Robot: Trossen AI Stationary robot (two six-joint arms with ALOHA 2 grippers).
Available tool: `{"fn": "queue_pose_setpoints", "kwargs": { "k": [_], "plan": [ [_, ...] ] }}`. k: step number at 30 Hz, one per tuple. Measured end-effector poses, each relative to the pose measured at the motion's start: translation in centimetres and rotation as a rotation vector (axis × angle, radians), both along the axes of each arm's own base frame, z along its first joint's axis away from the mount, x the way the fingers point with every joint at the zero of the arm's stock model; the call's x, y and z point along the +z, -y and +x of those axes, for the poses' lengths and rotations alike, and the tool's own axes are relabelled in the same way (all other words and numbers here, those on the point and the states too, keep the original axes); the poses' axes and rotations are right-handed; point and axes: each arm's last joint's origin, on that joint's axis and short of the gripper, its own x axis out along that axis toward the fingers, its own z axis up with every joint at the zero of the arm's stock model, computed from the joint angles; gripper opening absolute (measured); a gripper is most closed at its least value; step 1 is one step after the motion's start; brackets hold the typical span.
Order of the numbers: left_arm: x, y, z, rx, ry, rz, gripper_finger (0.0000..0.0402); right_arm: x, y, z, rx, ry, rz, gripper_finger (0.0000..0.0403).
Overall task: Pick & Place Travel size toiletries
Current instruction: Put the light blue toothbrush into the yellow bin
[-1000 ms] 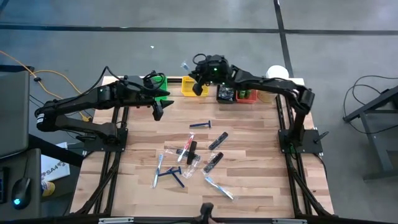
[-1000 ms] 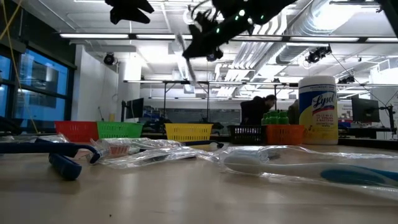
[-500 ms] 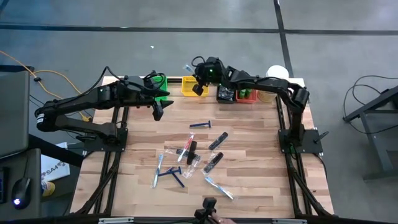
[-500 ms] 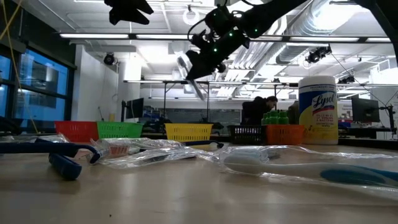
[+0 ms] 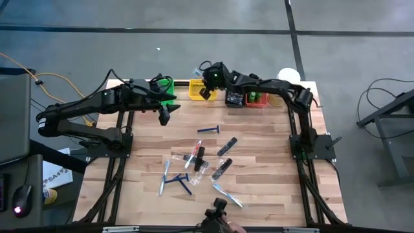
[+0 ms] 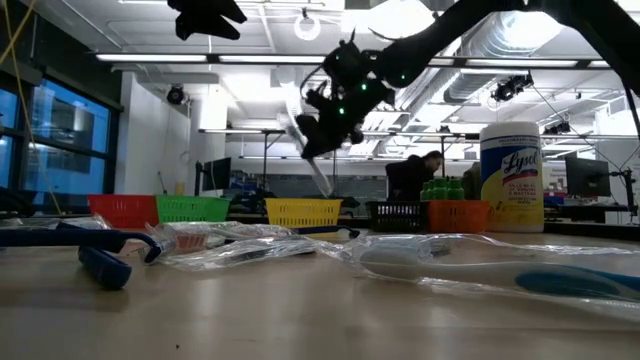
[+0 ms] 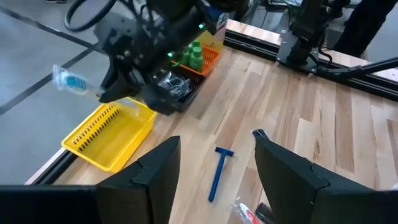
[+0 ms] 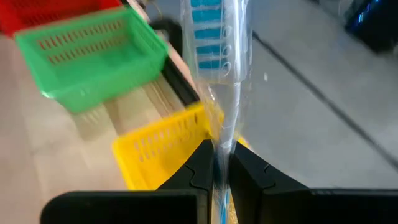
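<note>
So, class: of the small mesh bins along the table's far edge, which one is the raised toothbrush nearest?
The yellow bin. The right gripper holds the clear-wrapped toothbrush just above it; the green bin and red bin sit farther along.

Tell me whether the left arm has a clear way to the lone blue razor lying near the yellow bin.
Probably yes. The left gripper hangs open above the table, with bare wood between it and the blue razor. The right gripper, shut on a wrapped toothbrush, is over the yellow bin, off that path.
</note>
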Motion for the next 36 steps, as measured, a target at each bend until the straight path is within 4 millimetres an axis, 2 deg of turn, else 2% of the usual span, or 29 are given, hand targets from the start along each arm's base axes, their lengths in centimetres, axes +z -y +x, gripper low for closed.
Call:
{"fn": "queue_pose_setpoints", "kwargs": {
  "k": [6, 13, 25, 36],
  "plan": [
    [-0.2, 0.0, -0.1, 0.000, -0.025, -0.006, 0.0197, -0.7, 1.0, -0.7, 0.014, -0.020, 0.056, 0.0024],
    [-0.2, 0.0, -0.1, 0.001, -0.026, -0.008, 0.0197, -1.2, 0.9, -1.0, 0.058, -0.064, 0.093, 0.0027],
    [-0.2, 0.0, -0.1, 0.002, -0.026, -0.008, 0.0197, -1.4, 1.0, -1.2, 0.057, -0.083, 0.109, 0.0106],
    [-0.2, 0.0, -0.1, 0.002, -0.023, -0.009, 0.0197, -1.8, 0.7, -1.6, 0.047, -0.129, 0.158, 0.0122]
  ]
}}
